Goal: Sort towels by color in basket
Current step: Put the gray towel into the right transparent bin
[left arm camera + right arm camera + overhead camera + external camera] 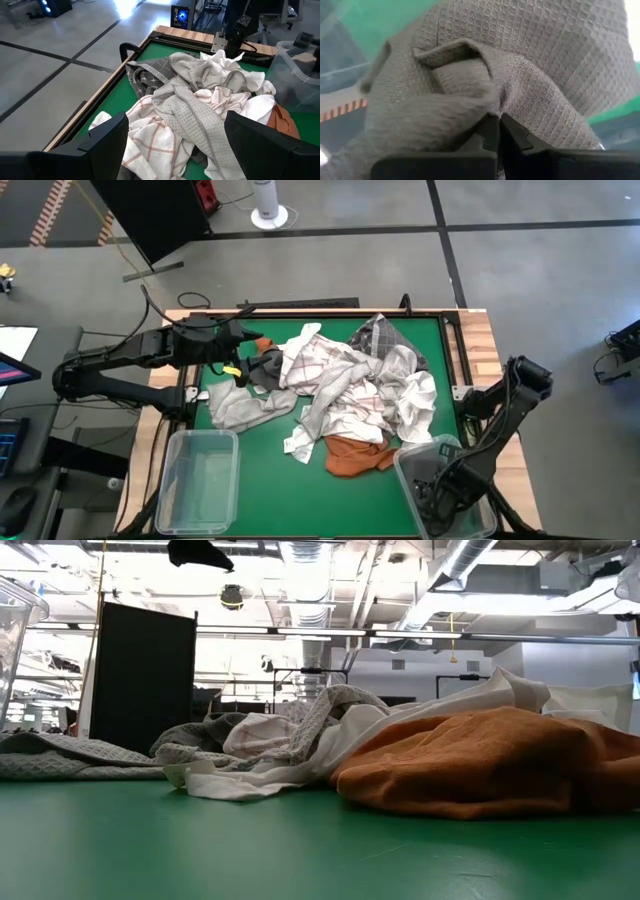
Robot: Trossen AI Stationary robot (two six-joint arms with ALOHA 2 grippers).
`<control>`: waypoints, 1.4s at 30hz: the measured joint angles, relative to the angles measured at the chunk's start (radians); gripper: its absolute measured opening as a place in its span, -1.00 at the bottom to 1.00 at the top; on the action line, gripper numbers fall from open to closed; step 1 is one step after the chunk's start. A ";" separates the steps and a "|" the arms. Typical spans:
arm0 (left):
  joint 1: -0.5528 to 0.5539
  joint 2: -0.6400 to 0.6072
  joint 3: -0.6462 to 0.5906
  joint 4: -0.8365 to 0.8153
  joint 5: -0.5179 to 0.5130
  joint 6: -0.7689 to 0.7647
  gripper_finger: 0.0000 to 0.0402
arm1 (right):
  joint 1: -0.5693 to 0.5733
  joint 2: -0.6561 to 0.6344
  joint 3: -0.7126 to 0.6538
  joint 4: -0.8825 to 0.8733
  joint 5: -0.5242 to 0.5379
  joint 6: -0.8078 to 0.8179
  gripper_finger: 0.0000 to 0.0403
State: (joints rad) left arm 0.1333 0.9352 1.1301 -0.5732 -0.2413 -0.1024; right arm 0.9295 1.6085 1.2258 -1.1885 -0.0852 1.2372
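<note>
A crumpled heap of towels [345,385] fills the middle of the high view. White towels with thin reddish checks [312,360] lie at its upper left, a dark grey one [385,335] at top, pale grey waffle cloth [240,405] trailing left, and a rust orange towel [355,455] at the lower edge, bunched flat.

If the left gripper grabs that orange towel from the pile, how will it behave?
The orange towel will probably go limp and drape, since it lies crumpled in soft folds. It looks thick, so likely a little heavy for a cloth. White towels overlap its edge, so lifting it may drag them along.
</note>
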 joint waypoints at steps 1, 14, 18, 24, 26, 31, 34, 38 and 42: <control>0.000 0.000 0.000 -0.001 0.000 0.000 0.58 | 0.006 0.000 -0.016 0.015 0.006 -0.001 -0.88; 0.000 0.000 0.000 -0.014 -0.001 -0.007 0.58 | 0.088 -0.001 -0.196 0.216 0.145 -0.011 -0.88; 0.000 0.000 0.000 -0.014 -0.001 -0.008 0.58 | 0.064 -0.001 -0.264 0.328 0.145 -0.010 -0.88; 0.000 0.000 0.000 -0.016 -0.001 -0.011 0.58 | 0.003 -0.004 -0.335 0.403 0.145 -0.012 -0.87; 0.000 0.000 0.000 -0.022 -0.001 -0.011 0.58 | -0.011 -0.005 -0.343 0.404 0.145 -0.013 -0.83; 0.000 0.000 0.000 -0.042 -0.001 -0.015 0.58 | -0.023 -0.003 -0.341 0.409 0.142 -0.038 -0.50; 0.000 0.000 0.000 -0.044 -0.001 -0.015 0.58 | -0.038 -0.001 -0.327 0.381 0.128 -0.041 -0.20; 0.000 0.000 0.000 -0.043 -0.001 -0.019 0.58 | -0.069 0.001 -0.241 0.229 0.059 -0.044 0.17; 0.000 0.000 0.000 -0.042 -0.001 -0.026 0.58 | -0.076 0.002 -0.076 0.003 0.045 -0.061 0.33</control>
State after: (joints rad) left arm 0.1333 0.9348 1.1301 -0.6151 -0.2424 -0.1287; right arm 0.8538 1.6100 1.1493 -1.1858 -0.0399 1.1759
